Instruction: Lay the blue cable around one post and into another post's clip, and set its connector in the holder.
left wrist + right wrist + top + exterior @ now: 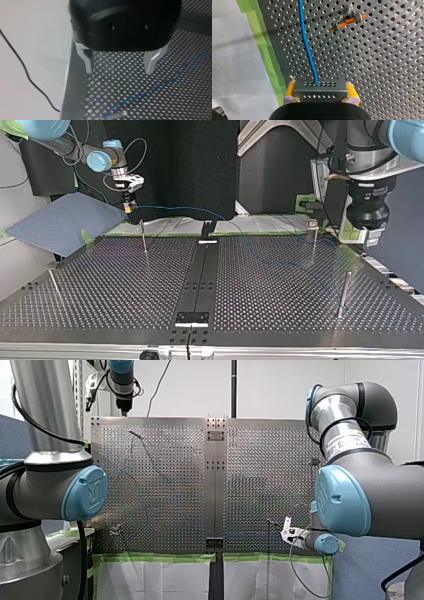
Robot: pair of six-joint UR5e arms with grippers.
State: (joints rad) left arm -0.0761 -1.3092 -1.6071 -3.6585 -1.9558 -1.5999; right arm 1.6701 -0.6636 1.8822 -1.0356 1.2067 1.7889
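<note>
Early stage: right end effector (129,208), at ten o'clock in top view, clamps the connector (319,91), cable (305,42) lying slack over the surface (280,285), apparently unrouted; left end effector (119,67) spread, empty.

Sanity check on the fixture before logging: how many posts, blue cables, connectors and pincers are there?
posts: 4
blue cable: 1
connector: 1
pincers: 2, my right pincer and my left pincer
Total: 8
</note>
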